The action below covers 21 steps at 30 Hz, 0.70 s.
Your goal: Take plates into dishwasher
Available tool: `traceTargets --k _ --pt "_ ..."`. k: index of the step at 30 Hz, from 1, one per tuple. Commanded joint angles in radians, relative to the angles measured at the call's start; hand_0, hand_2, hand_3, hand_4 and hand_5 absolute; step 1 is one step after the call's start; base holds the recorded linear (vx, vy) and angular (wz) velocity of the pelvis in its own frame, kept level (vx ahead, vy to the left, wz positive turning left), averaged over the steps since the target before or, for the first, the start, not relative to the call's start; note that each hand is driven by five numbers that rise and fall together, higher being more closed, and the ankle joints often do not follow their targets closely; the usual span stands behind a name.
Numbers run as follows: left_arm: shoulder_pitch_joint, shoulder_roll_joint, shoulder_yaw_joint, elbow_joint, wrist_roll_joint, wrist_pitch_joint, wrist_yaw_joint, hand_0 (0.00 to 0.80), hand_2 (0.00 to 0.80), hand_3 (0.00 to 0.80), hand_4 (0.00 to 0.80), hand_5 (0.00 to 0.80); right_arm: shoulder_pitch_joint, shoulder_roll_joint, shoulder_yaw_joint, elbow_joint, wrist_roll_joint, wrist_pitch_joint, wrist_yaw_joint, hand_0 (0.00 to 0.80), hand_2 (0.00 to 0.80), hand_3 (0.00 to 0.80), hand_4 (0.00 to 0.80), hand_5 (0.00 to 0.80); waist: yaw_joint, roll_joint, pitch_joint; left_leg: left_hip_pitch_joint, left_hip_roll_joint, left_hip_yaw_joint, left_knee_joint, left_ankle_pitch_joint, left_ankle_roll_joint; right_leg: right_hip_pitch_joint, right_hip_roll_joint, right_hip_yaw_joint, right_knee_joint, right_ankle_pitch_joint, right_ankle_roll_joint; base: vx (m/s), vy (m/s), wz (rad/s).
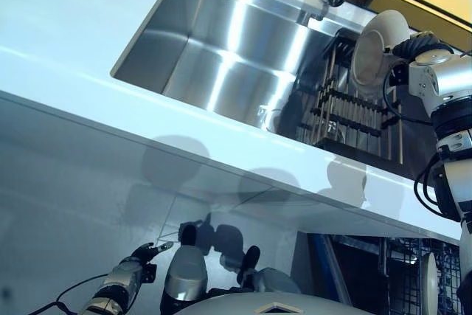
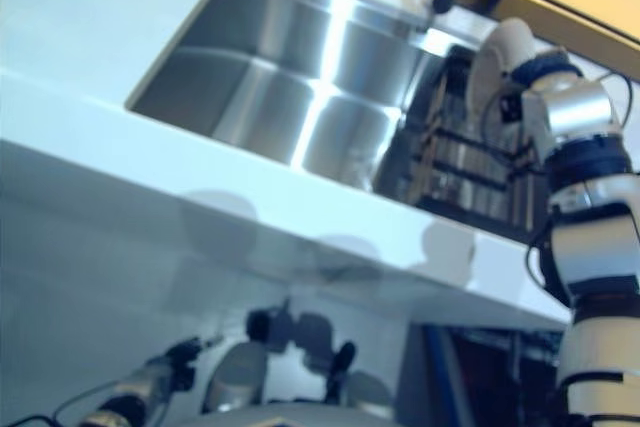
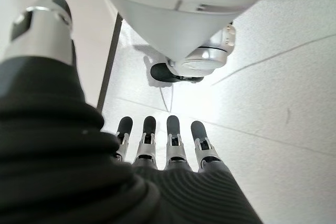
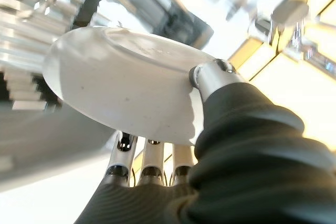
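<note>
White plate (image 4: 123,85) pinched betw thumb and fingers of right hand (image 4: 157,182), lifted above dish rack (image 1: 354,108) in sink (image 1: 221,42), far right; prob clearing rack prongs. Left hand (image 3: 163,150) low, near left, fingers straight, empty. Dishwasher (image 1: 383,271) open below counter, near right.

Twin head views down over sink (image 1: 243,42); wrist views close along hands.

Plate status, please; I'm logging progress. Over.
Right hand pinches plate above sink rack. Left hand open, idle, low. Dishwasher rack below right; nothing blocking seen.
</note>
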Motion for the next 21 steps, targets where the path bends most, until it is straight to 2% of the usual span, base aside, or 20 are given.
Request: traceTargets --k 1,11,21 --pt "0.041 0.000 -0.096 0.019 0.033 0.003 -0.006 0.000 0.000 0.000 0.000 0.000 -0.056 -0.144 0.057 -0.010 -0.075 -0.070 0.019 0.800 0.800 0.800 0.800 0.800 -0.005 0.033 -0.126 0.101 0.005 0.035 -0.122 -0.034 0.025 -0.030 -0.024 0.024 0.085 -0.031 0.081 -0.030 -0.002 -0.08" --pt "0.026 -0.005 -0.081 0.040 0.055 0.000 -0.024 0.000 0.000 0.000 0.000 0.000 -0.045 -0.249 0.045 -0.085 -0.059 -0.098 0.098 0.800 0.800 0.800 0.800 0.800 -0.077 0.025 -0.158 0.140 0.009 0.088 -0.114 -0.054 0.029 -0.024 -0.003 0.083 0.087 -0.035 0.079 -0.031 -0.004 -0.26" --pt "0.024 -0.014 -0.054 0.084 0.089 -0.028 -0.018 0.000 0.000 0.000 0.000 0.000 0.003 -0.353 0.040 -0.168 -0.108 -0.141 0.245 0.800 0.800 0.800 0.800 0.800 -0.151 0.019 -0.185 0.161 0.010 0.140 -0.116 -0.062 0.031 -0.035 0.025 0.140 0.078 -0.027 0.078 -0.019 -0.022 -0.24"
